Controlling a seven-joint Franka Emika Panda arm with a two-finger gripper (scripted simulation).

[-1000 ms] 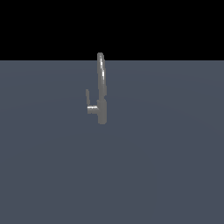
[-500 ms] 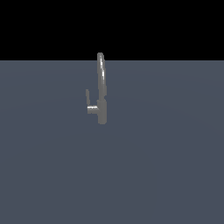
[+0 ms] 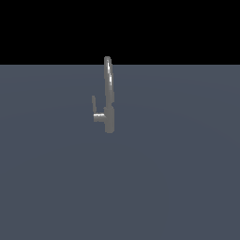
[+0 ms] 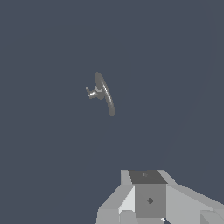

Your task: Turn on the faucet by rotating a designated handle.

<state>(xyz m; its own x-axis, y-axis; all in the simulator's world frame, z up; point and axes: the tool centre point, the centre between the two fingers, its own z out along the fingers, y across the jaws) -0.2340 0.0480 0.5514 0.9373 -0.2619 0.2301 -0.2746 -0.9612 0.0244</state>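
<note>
The faucet [image 3: 109, 101] is a slim grey tap with a cylindrical base and a tall, shiny arched spout. It stands upright on the flat grey floor [image 3: 178, 178] in the middle of the exterior view. The handle [image 3: 94, 103] is a thin lever pointing up from a short stub on the base, on the exterior view's left. In the wrist view the faucet [image 4: 105, 94] shows from above, with the handle [image 4: 89, 92] beside it. Only grey and white blocks of my gripper [image 4: 148, 200] show there, well apart from the faucet. Its fingertips do not show. The arm is out of the exterior view.
The plain grey floor runs around the faucet on all sides, up to a black background [image 3: 120, 28] behind. Nothing else stands on it.
</note>
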